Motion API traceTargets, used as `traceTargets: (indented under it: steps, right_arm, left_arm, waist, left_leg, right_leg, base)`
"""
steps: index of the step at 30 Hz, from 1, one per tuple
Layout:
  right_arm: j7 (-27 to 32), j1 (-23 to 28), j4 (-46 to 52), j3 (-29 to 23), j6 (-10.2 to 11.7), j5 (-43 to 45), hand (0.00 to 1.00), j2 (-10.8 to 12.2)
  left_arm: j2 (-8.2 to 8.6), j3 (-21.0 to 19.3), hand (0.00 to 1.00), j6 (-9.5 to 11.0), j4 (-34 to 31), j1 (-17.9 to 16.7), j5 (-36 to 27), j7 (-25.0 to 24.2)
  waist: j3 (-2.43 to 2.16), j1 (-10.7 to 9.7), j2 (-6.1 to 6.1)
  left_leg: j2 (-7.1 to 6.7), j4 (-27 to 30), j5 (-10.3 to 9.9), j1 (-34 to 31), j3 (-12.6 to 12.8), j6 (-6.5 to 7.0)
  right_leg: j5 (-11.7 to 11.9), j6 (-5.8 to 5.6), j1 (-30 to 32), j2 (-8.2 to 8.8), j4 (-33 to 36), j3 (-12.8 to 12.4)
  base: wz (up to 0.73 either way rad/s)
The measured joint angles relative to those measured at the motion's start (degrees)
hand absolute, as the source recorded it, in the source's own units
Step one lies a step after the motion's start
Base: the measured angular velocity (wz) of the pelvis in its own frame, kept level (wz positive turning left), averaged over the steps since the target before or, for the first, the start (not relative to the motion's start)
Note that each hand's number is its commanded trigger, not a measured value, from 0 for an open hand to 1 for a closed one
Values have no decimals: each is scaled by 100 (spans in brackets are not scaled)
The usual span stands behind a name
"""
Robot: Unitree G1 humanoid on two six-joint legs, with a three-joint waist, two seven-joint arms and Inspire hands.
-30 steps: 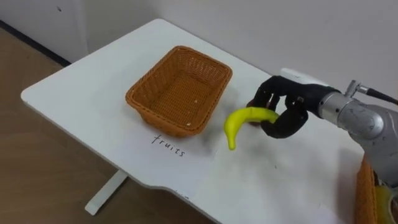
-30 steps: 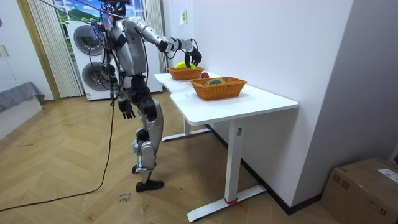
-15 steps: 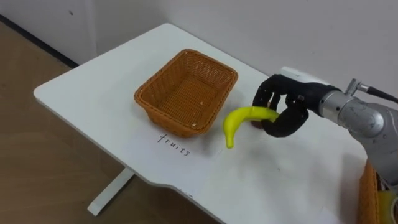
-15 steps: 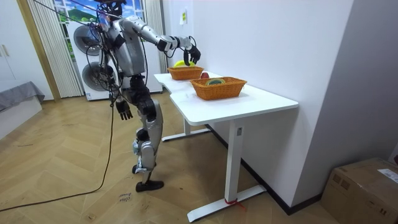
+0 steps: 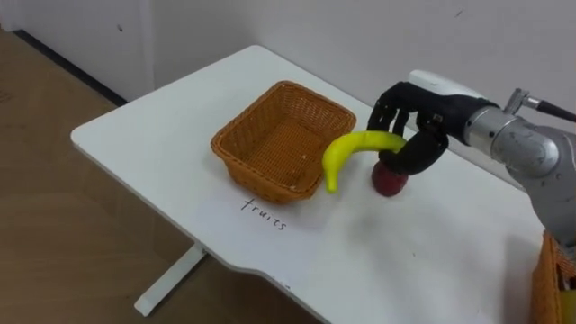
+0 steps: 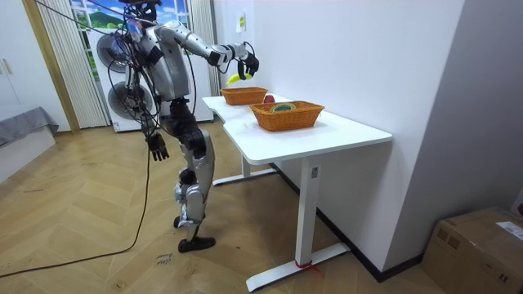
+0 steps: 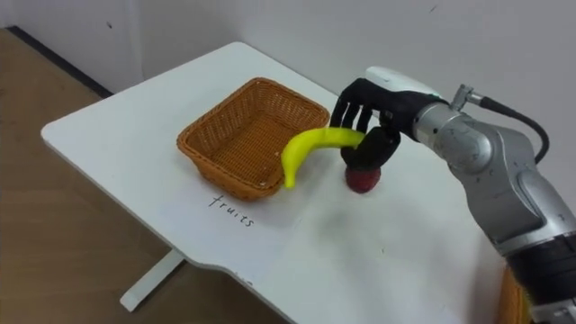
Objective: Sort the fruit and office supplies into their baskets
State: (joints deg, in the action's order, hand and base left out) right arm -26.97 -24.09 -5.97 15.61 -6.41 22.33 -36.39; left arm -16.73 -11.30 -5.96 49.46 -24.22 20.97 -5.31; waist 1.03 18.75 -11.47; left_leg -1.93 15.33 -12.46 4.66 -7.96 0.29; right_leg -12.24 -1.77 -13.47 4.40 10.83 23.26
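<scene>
We take this for a home's laundry corner: stacked washing machines [image 6: 108, 51] beside long curtains [image 6: 57, 65], a herringbone wood floor [image 6: 98, 261], a white desk [image 6: 327, 135] against the wall.

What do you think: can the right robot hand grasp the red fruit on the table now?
Probably not yet. The right robot hand hovers close over the red fruit, near enough, but its fingers are curled round the banana. It would likely have to drop that into the basket first.
</scene>
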Motion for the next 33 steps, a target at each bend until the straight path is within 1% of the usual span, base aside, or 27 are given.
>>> traceTargets:
  steps: [2, 5, 7, 10, 12, 13, 15, 16, 17, 18, 20, 24, 25, 27, 28, 29, 33]
  right_arm:
    - [4, 0, -1, 0, -3, 0, 100, 0]
    - [5, 0, -1, 0, -8, 0, 100, 0]
    - [11, 0, -1, 0, -9, -5, 100, 1]
    - [30, 0, -2, -2, -8, -14, 100, 1]
    - [59, 0, -6, -3, -11, -26, 100, 0]
    - [60, 0, -14, -16, -27, -26, 100, 0]
    - [66, -5, -58, -28, -65, -35, 100, 0]
    - [70, -20, -150, -26, -62, -52, 100, 0]
    - [72, -41, -234, -23, -61, -98, 100, 0]
    - [79, -89, -395, -22, -71, -158, 100, 0]
    - [164, -242, -692, -2, -72, -169, 100, -2]
    - [317, -484, -1190, 176, -42, -214, 100, -7]
    - [359, -568, -1377, 235, -50, -213, 100, -7]
    - [436, -682, -1607, 356, -61, -215, 100, -7]
    - [450, -686, -1674, 364, -55, -217, 100, -7]
    - [482, -711, -1810, 386, -41, -217, 100, -7]
    - [621, -844, -2131, 525, -66, -185, 100, -37]
  left_arm:
    - [2, 0, 0, -5, -2, -37, 0, -57]
    - [2, -1, 0, -43, -2, -67, 0, -146]
    - [2, -32, 0, -48, -3, -74, 0, -178]
    - [2, -127, 0, -49, -6, -93, -1, -207]
    - [2, -181, 0, -52, -4, -110, 0, -229]
    - [-1, -208, 0, -65, -2, -117, 0, -236]
    - [0, -207, 0, -111, -2, -133, -1, -241]
    - [-3, -212, 0, -121, -2, -163, 0, -239]
    - [-8, -215, 0, -126, -2, -179, 0, -236]
    - [-18, -223, 0, -128, 4, -210, 2, -223]
    - [-23, -224, 0, -126, 8, -232, -1, -108]
    - [-31, -204, 0, -121, 10, -250, -2, 11]
    - [-39, -204, 0, -121, 10, -256, -1, 12]
    - [-81, -203, 0, -122, 9, -272, -1, 9]
    - [-128, -204, 0, -122, 7, -274, -2, 8]
    - [-170, -204, 0, -123, -1, -275, -2, 8]
    - [-223, -204, 0, -117, -36, -259, -1, 8]
  waist:
    - [3, 47, 8]
    - [-2, 55, 21]
    - [-3, 75, 28]
    - [-5, 113, 25]
    - [-7, 143, 23]
    - [-14, 140, 14]
    - [-47, 194, -3]
    - [-77, 238, -28]
    - [-88, 253, -43]
    - [-110, 286, -78]
    - [-94, 381, -136]
    - [-74, 495, -180]
    - [-65, 530, -199]
    - [-44, 529, -240]
    - [-24, 534, -278]
    - [-14, 535, -299]
    - [-20, 523, -313]
  left_leg:
    - [-23, 21, -3, -3, -50, 4]
    - [-81, 36, 3, -8, -154, 18]
    - [-93, 40, 6, -6, -179, 28]
    - [-97, 41, 7, -5, -204, 29]
    - [-107, 41, 7, -8, -251, 28]
    - [-128, 44, 8, -7, -313, 28]
    - [-159, 37, 14, 1, -353, 35]
    - [-166, 33, 18, 4, -364, 41]
    - [-173, 34, 19, 4, -386, 43]
    - [-186, 33, 21, 6, -430, 46]
    - [-191, 31, 23, 17, -476, 45]
    - [-185, 35, 26, 14, -517, 38]
    - [-192, 35, 26, -1, -521, 38]
    - [-199, 35, 27, -20, -542, 37]
    - [-204, 38, 27, -37, -561, 36]
    - [-206, 50, 27, -53, -571, 36]
    - [-245, 155, 26, -222, -634, 38]
  right_leg:
    - [-11, -18, -28, 16, 0, 59]
    - [-29, -46, -74, 51, 2, 121]
    - [-29, -48, -97, 63, 1, 198]
    - [-31, -51, -105, 65, 8, 226]
    - [-35, -57, -127, 66, 7, 288]
    - [-47, -77, -153, 77, 7, 362]
    - [-74, -98, -167, 98, 7, 367]
    - [-80, -103, -175, 103, 7, 384]
    - [-81, -104, -184, 106, 7, 395]
    - [-81, -105, -183, 110, 6, 422]
    - [-89, -118, -187, 111, 22, 427]
    - [-94, -125, -167, 118, 101, 453]
    - [-99, -133, -157, 127, 102, 491]
    - [-103, -137, -148, 132, 103, 529]
    - [-107, -137, -144, 131, 103, 535]
    - [-107, -136, -140, 128, 101, 531]
    - [-107, -136, -45, 131, 96, 541]
  base:
    - [12]
    - [18]
    - [12]
    - [5]
    - [12]
    - [24]
    - [16]
    - [6]
    - [13]
    - [19]
    - [13]
    - [6]
    - [5]
    - [5]
    - [6]
    - [6]
    - [9]
